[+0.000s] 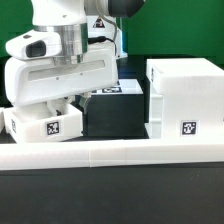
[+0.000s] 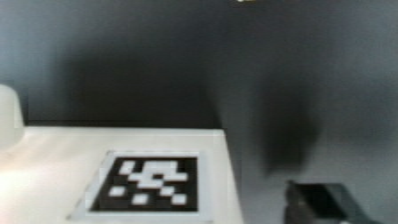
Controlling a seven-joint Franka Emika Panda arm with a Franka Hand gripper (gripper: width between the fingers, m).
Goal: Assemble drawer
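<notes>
My tool, partly open and closing, hovers over the tagged tray directly beneath; an off-centre grab could tip it.

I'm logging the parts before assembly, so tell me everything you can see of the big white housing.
The housing is a white, plastic-looking, cube-like box standing upright at the exterior view's right. Its visible top and near face look plain and closed, but its left side is open lower down. One black-and-white square tag sits low on the near face. The long white rail hides its base; whether they touch is unclear. Nothing rests on it.
</notes>
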